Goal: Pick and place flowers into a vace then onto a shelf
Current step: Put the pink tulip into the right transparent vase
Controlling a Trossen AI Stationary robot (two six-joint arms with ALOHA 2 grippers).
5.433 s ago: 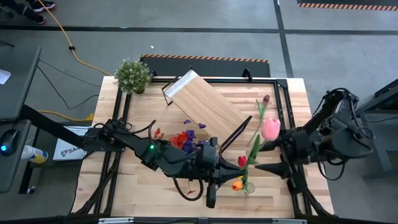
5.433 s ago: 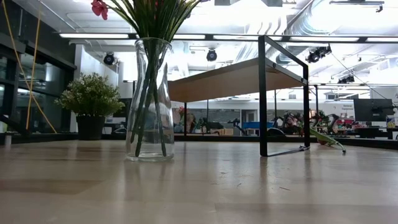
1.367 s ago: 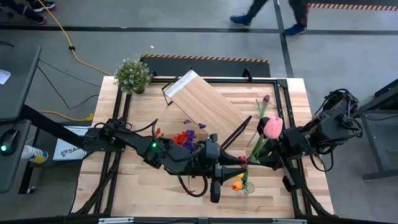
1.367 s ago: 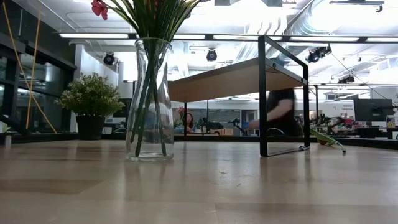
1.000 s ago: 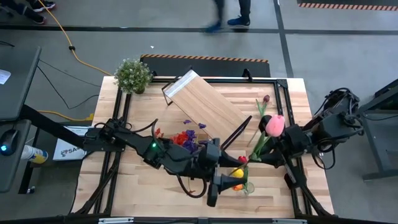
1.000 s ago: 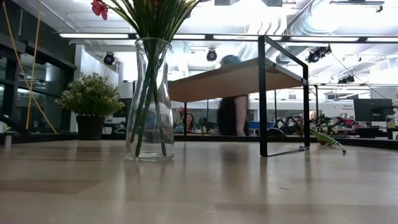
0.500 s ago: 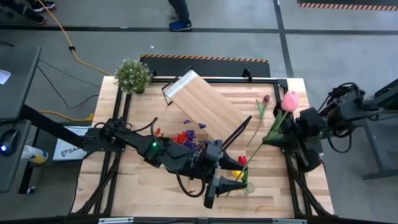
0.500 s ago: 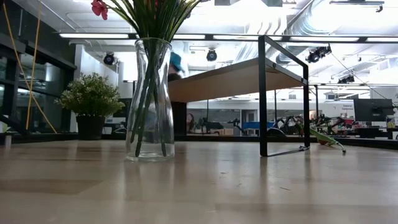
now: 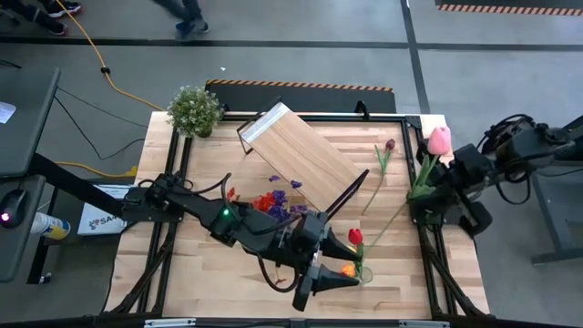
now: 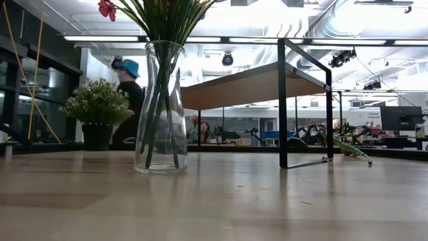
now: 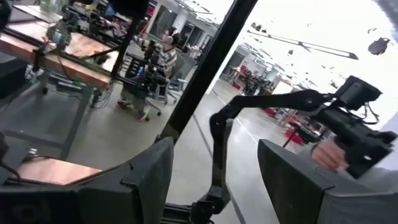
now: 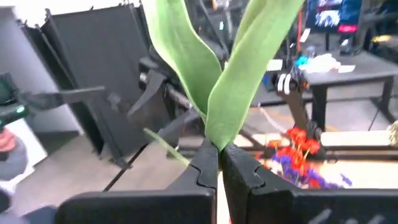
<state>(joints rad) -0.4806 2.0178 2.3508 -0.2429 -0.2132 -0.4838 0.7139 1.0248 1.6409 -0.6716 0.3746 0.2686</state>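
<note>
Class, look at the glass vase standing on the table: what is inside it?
The glass vase holds a bundle of green stems, with a red blossom above its rim. The picture's top edge cuts off the other blooms, and whether it holds water cannot be told.

I count two arms; my right gripper (image 9: 422, 202) holds one pink tulip (image 9: 439, 140). Two glass vases (image 10: 160, 107), one shelf (image 9: 296, 155), one potted plant (image 9: 195, 109). One dark tulip (image 9: 389, 145) lies loose; one red-and-purple spray cluster (image 9: 273, 202).
</note>
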